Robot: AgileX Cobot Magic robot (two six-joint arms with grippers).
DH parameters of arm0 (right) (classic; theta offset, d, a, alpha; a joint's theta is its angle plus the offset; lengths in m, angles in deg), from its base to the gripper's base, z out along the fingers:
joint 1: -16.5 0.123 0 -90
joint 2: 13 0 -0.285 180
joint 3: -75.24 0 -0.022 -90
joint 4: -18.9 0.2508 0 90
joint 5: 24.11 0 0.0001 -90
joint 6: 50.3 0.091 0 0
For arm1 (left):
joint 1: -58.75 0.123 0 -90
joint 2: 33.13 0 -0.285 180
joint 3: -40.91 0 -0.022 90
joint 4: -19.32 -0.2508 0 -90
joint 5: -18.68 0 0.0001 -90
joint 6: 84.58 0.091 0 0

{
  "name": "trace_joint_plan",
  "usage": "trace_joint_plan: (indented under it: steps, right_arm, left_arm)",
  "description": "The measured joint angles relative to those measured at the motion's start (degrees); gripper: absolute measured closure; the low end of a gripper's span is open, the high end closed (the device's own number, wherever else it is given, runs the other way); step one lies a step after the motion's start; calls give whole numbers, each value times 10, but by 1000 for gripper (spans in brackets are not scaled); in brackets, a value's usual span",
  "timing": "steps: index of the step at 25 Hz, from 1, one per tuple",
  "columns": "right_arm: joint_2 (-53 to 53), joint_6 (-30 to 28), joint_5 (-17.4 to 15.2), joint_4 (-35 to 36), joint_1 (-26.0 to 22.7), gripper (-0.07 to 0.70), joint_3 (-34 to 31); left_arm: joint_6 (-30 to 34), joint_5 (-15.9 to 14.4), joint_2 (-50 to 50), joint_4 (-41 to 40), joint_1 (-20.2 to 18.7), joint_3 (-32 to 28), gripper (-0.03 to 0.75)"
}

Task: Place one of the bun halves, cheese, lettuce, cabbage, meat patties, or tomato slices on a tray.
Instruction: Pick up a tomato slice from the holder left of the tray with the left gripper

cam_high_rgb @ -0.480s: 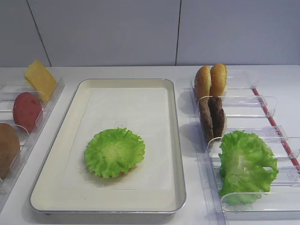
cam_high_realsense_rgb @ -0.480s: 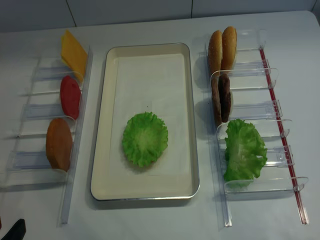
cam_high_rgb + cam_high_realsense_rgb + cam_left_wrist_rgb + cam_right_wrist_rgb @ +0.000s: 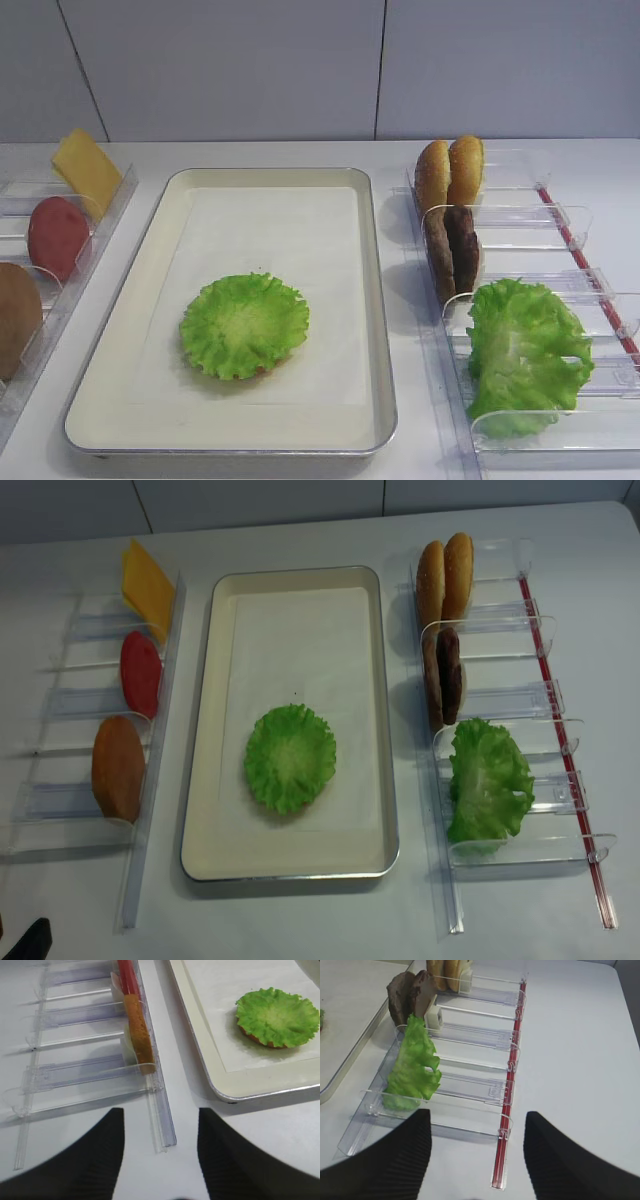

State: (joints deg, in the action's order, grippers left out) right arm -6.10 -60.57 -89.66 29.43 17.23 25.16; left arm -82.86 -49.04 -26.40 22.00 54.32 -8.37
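Note:
The cream tray (image 3: pixel 378 300) holds a lettuce leaf (image 3: pixel 243 324) lying on a bun half whose brown edge (image 3: pixel 260 1041) shows beneath it. The left bin holds cheese (image 3: pixel 86 170), a tomato slice (image 3: pixel 57 236) and a bun half (image 3: pixel 18 318). The right bin holds two bun halves (image 3: pixel 450 172), meat patties (image 3: pixel 452 250) and more lettuce (image 3: pixel 525 350). Cabbage is out of view. My left gripper (image 3: pixel 159 1112) hovers open and empty by the near end of the left bin. My right gripper (image 3: pixel 477 1112) is open and empty by the near end of the right bin.
Both clear plastic bins (image 3: pixel 150 810) (image 3: pixel 520 850) flank the tray's long sides; the right one has a red strip (image 3: pixel 507 1110) along its outer edge. A grey wall stands behind the white table (image 3: pixel 300 920).

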Motion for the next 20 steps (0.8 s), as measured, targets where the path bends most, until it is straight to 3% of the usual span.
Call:
trace_joint_plan:
  steps: [20]
  right_arm:
    - [0,-3,1,0,0,213,0]
  left_arm:
    - [0,0,0,10,0,0,397]
